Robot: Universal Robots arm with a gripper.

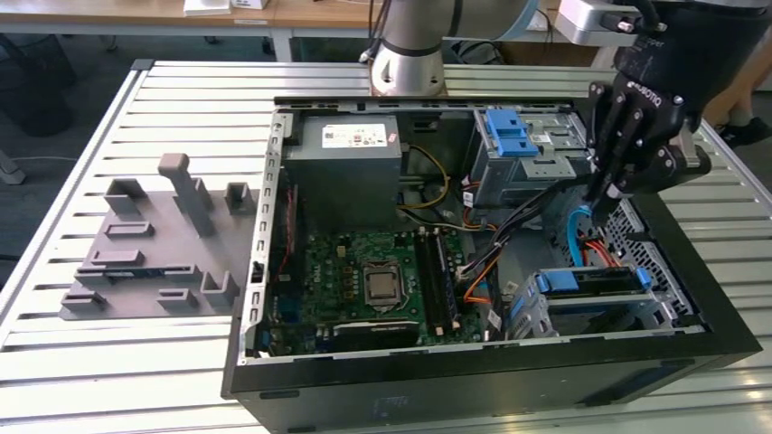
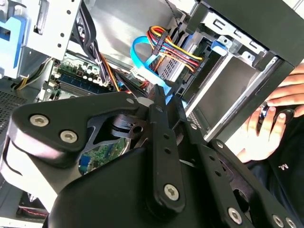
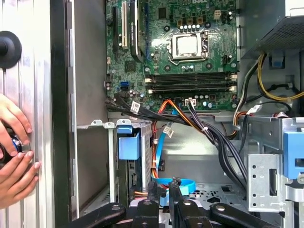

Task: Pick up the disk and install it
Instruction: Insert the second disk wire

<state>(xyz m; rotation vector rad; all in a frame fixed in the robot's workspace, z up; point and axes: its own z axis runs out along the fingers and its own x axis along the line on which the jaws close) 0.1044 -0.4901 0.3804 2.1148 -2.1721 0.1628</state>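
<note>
1. Nearest in the exterior view is the black front wall of the open computer case (image 1: 483, 380), lying on its side on a slatted metal table (image 1: 72, 362).
2. Just behind that wall, at the exterior view's right, the disk (image 1: 588, 282) sits flat in the lower drive cage with blue rails along its edges. It is apart from the gripper.
3. Above and beyond the disk, the gripper (image 1: 594, 201) points down into the case beside a blue cable (image 1: 572, 231). In both wrist views its black fingers (image 2: 159, 109) (image 3: 174, 199) are drawn close together, and nothing shows clamped between them.
4. A person's hands (image 3: 14, 142) hold a small dark object outside the case wall, next to the drive cage.
5. The green motherboard (image 1: 368, 276) lies at mid-depth. A grey moulded fixture (image 1: 151, 244) sits on the table at the exterior view's left.
6. Farther back stand the grey box with a white sticker (image 1: 350, 149) and an upper cage with a blue latch (image 1: 513, 134).
7. Farthest is the arm's base (image 1: 410, 54).
</note>
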